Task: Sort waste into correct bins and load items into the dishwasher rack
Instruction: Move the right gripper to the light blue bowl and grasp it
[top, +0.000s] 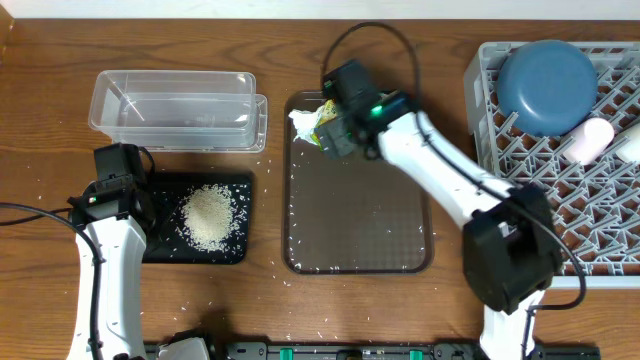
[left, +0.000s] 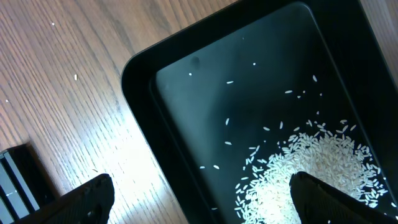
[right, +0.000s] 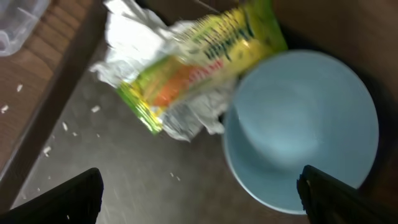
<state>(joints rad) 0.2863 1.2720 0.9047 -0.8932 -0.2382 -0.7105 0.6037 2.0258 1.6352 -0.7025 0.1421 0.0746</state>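
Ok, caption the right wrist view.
Open right gripper over small light-blue round bowl, crumpled white tissue and yellow-green printed wrapper on brown tray.

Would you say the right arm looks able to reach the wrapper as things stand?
Probably yes: the open right gripper hangs above the wrapper, nothing covering it, though the light-blue bowl lies close beside it.

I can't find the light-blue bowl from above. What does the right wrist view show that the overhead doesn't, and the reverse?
Right wrist only: the bowl, next to the wrapper. Overhead only: the rack with the dish and the rice in the black tray. Both: the tub, the wrapper, the tissue and the brown tray.
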